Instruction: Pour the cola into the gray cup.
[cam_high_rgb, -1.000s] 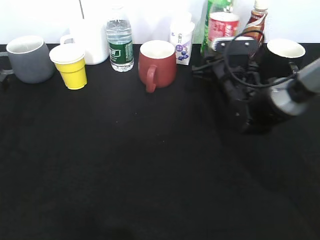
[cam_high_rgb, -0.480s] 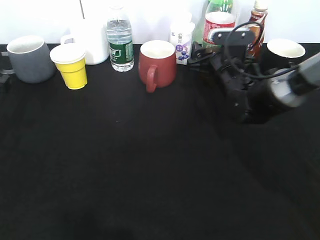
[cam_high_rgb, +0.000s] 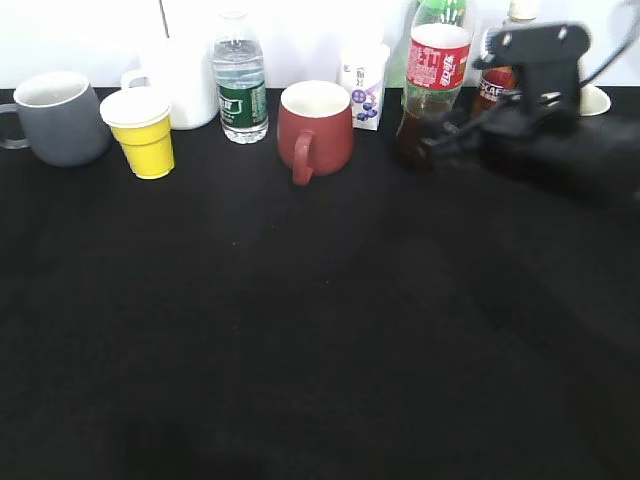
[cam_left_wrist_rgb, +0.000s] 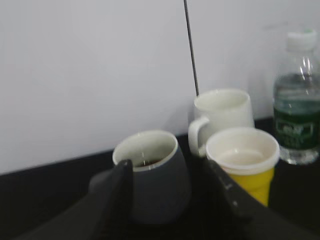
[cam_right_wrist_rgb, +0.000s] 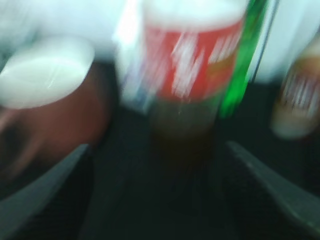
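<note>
brown bottle (cam_high_rgb: 493, 84) — label partly reads "SCAF"

The exterior view was evenly lit, but the white wall (cam_high_rgb: 300, 30) behind was overexposed, so the white mug (cam_high_rgb: 180, 80) nearly dissolved into it. The black surface (cam_high_rgb: 300, 330) swallowed shadows and showed no detail, and the right arm (cam_high_rgb: 545, 130) was smeared by motion against it. A small highlight sat on the water bottle (cam_high_rgb: 239, 80).

The left wrist view was soft and slightly hazy; the gray cup (cam_left_wrist_rgb: 152, 175) and yellow paper cup (cam_left_wrist_rgb: 243, 160) were reasonably readable, while the near jaws were dark and unfocused.

The right wrist view was heavily motion-blurred: the cola (cam_right_wrist_rgb: 192, 80) label writing streaked, and the red mug (cam_right_wrist_rgb: 55, 105) lost its edges.
</note>
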